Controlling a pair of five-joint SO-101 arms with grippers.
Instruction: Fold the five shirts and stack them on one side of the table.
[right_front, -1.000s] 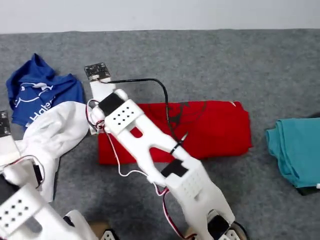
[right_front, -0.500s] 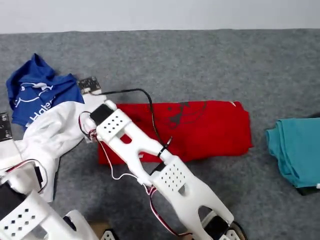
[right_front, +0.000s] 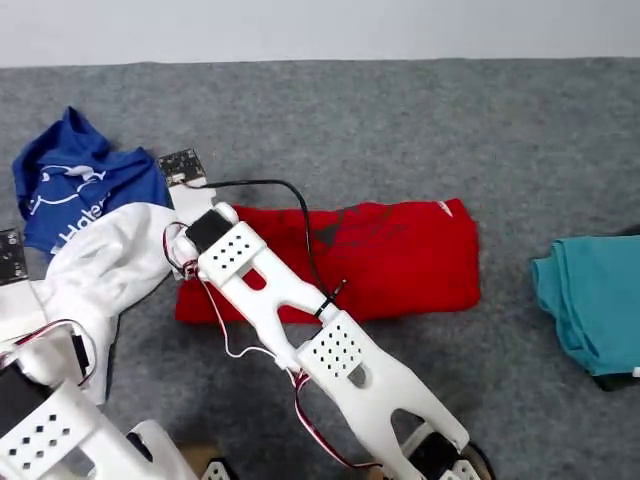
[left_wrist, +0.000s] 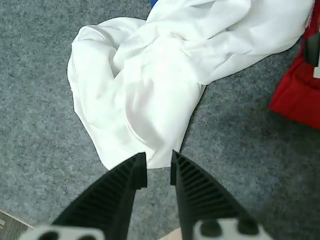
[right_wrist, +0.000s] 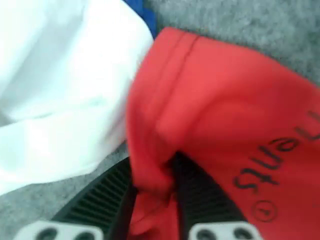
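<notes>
One end of the red shirt (right_front: 400, 255) is clamped in the right gripper (right_wrist: 151, 172); best drag low and steady, clear of the white shirt (right_front: 110, 260).

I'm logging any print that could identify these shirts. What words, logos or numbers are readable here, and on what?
On the blue shirt: white lettering and a line drawing, creased and cut short at the white shirt; not readable whole.
On the red shirt: a dark round print with lettering, too small in the high view, blurred and cut off in the right wrist view; not readable.
On the teal shirt: none visible.
</notes>
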